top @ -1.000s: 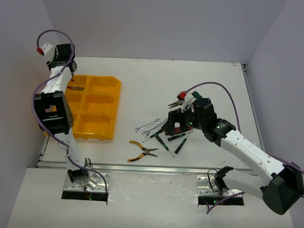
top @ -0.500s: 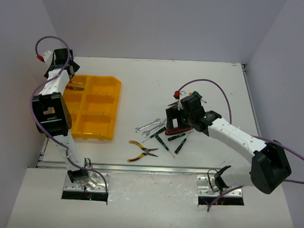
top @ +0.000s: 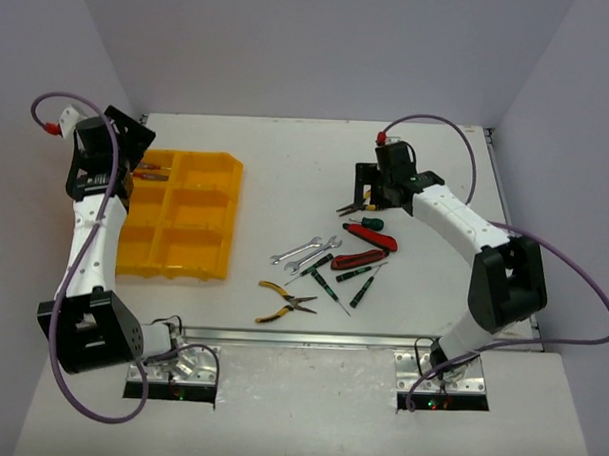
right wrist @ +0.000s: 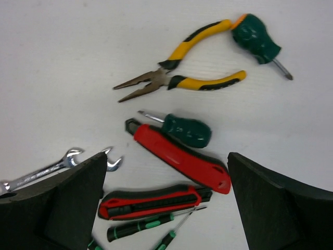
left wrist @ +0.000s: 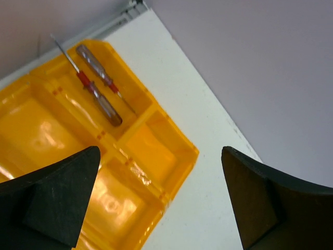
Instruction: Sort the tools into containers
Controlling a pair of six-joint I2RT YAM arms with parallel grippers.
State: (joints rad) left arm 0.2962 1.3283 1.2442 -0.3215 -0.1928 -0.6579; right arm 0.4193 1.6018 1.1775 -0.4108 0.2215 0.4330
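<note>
The left gripper (left wrist: 161,200) gapes empty over the glossy yellow tray (left wrist: 191,152), whose corner compartment holds two slim red-handled screwdrivers (left wrist: 99,96). The right gripper (right wrist: 167,200), equally wide and empty, hangs above rubber-gripped yellow-handled pliers (right wrist: 177,79) and a stubby green screwdriver (right wrist: 187,131).

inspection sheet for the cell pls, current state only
Surface: white table, no spills seen.
Job's things: yellow tray at left, two red screwdrivers in one corner compartment, and the other compartments that show hold nothing. Loose at right: yellow pliers, a second pair nearer the front, wrenches, stubby green screwdrivers, red knives, thin screwdrivers.
Clutter: nothing seen.
Grippers: left gripper jaws open, empty, over the tray; right gripper jaws open, empty, over the loose tools.
Cables: purple cable looped on each arm, neither lying on tools.
Surroundings: plain walls on three sides, nothing else seen.
</note>
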